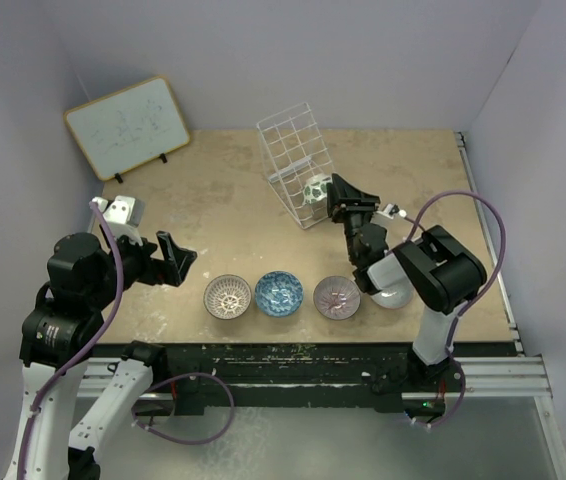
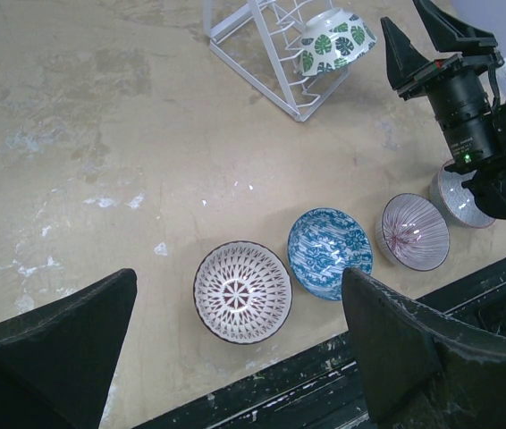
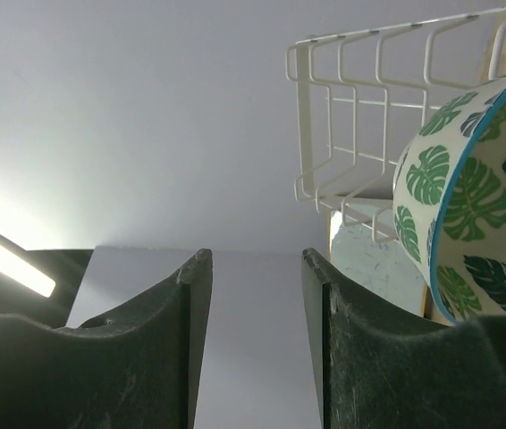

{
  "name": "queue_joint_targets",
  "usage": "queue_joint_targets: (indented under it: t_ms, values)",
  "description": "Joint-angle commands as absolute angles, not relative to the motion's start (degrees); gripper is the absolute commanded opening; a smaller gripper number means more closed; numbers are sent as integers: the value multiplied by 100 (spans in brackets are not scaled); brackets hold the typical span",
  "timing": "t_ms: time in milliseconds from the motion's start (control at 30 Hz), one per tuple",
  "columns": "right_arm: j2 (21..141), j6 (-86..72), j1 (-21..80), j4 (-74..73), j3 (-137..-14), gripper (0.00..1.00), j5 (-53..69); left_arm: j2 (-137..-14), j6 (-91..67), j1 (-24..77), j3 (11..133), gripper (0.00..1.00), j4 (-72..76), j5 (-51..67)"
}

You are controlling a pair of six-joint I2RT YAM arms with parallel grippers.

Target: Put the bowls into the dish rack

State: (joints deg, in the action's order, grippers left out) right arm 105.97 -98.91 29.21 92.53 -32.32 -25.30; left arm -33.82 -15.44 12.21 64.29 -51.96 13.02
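Five bowls, one dish rack, two arms; one framed whiteboard at the far left of the table. Green-and-white bowl sits tilted on its side in the rack's slotted base; right gripper just beside it, fingers parted, nothing between them, the bowl off to the right of the fingers in the wrist view. Row near the front edge: brown-and-white bowl, blue bowl, mauve-pink bowl, close together; pale bowl at the row's right end, partly hidden under the right arm. Left gripper spread wide, empty, left of the row, apart from the brown-and-white bowl.
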Motion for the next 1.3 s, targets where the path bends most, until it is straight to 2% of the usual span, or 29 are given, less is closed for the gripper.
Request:
queue_joint_targets:
  t_ms: [0, 267, 400, 633, 800, 933, 1067, 1267]
  values:
    - [10179, -9674, 2918, 9385, -3095, 47, -2488, -3351, -1569, 1257, 6635, 99, -5022, 1265]
    - [9002, -9192, 2918, 8201, -3081, 49, -2139, -3388, -1611, 1257, 6647, 99, -4998, 1228]
    - [7867, -8483, 2922, 6079, -3384, 54, -2045, -3447, -1641, 1257, 6693, 99, -5059, 1235]
    - [6241, -6775, 2925, 1922, -4448, 75, -2104, -3491, -1633, 1254, 6804, 99, -5124, 1165]
    - [5902, -5630, 2926, -373, -5185, 76, -1840, -3542, -1635, 1257, 6854, 99, -5162, 1176]
    - [6029, -4898, 2982, -2005, -5649, 73, -1505, -3553, -1601, 1256, 6927, 99, -5246, 1146]
    - [6015, -4761, 3833, -3134, -5722, 71, -1902, -3521, -1582, 1252, 6921, 99, -5265, 1125]
    - [6156, -5677, 5499, -4419, -5909, 71, -2677, -3443, -1655, 1251, 6813, 99, -5265, 1121]
